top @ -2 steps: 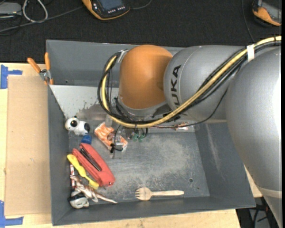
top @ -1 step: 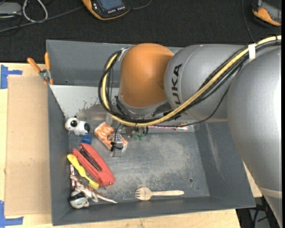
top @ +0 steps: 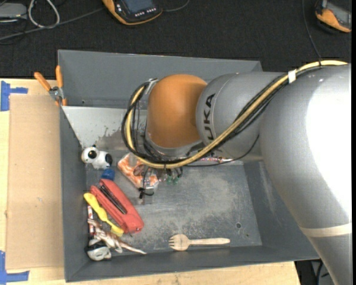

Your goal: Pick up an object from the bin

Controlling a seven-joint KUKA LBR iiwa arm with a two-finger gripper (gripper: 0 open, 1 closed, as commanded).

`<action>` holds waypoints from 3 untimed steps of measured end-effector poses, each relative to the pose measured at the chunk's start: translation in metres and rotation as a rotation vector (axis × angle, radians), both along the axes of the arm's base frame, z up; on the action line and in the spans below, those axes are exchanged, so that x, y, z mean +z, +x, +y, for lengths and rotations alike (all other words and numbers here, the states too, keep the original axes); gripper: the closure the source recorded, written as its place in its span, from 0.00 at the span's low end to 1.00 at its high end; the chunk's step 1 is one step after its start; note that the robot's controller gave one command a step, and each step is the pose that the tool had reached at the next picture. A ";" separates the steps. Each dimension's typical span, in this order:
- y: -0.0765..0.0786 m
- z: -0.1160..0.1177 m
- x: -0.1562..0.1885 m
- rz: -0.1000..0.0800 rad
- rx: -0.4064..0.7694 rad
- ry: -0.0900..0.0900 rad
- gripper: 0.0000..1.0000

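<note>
My gripper point(top: 146, 187) pokes out from under the orange wrist cover, low over the bin's left middle. It stands right against an orange and white crinkled packet point(top: 129, 167), which lies just to its left and is partly hidden by it. A small blue block point(top: 108, 173) sits left of the packet. Below and to the left lies a flat red and black case point(top: 116, 207), set diagonally. I see nothing clearly held in the gripper.
A white toy with black eyes point(top: 92, 155) rests near the left wall. A yellow piece point(top: 100, 210) and a heap of small things point(top: 102, 242) fill the lower left corner. A wooden fork point(top: 199, 241) lies along the front. The arm covers the bin's right side.
</note>
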State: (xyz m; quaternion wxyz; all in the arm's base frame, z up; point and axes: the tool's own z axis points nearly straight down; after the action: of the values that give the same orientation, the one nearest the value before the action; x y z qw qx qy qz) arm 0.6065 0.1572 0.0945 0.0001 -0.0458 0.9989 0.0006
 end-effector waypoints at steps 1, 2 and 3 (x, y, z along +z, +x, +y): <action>-0.003 -0.015 -0.024 -0.009 -0.064 0.005 1.00; -0.003 -0.015 -0.024 -0.009 -0.065 0.005 1.00; -0.007 -0.013 0.046 -0.004 -0.063 0.003 1.00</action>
State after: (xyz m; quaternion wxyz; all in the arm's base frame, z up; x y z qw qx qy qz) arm 0.5994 0.1441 0.1405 0.0022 -0.0143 0.9999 0.0022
